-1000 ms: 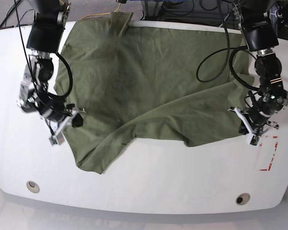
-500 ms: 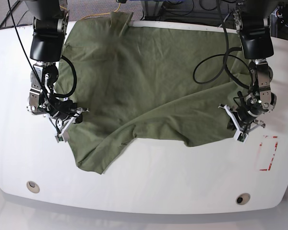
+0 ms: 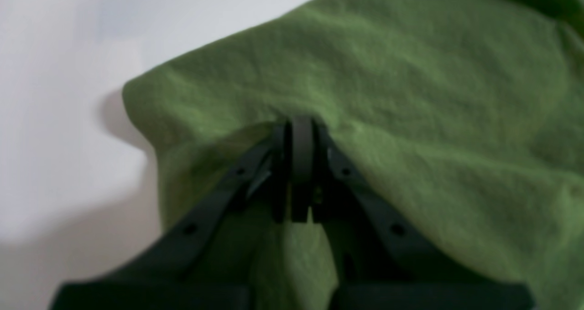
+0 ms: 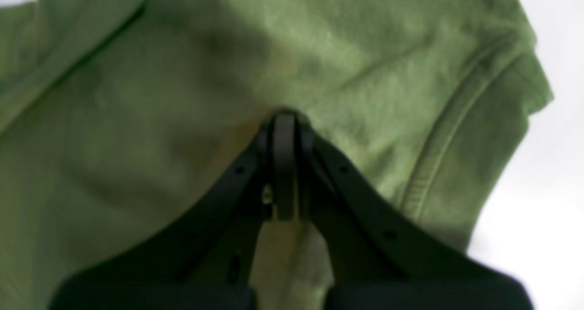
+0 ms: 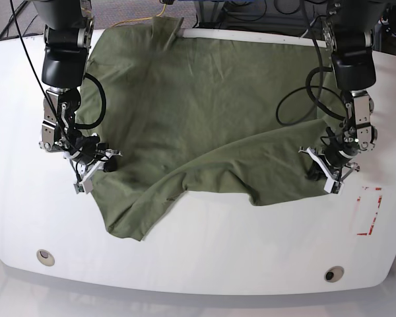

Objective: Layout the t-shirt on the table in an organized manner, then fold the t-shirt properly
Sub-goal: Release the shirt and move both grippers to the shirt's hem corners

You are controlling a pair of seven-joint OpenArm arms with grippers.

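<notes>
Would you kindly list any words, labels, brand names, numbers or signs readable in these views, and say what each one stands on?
None can be read.
The t-shirt is plain, with no print showing.
The table bears only a red dashed rectangle, with no letters or digits in it.

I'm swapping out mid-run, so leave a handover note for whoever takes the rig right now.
Left pincer: shut on the t-shirt, pinching its edge on the base view's right.
Right pincer: shut on the t-shirt, at the edge on the base view's left.
T-shirt: spread wide but wrinkled on the table, near hem uneven, one corner over the far edge.
Done: both edges gripped.
Left: flatten it squarely, then fold.
</notes>
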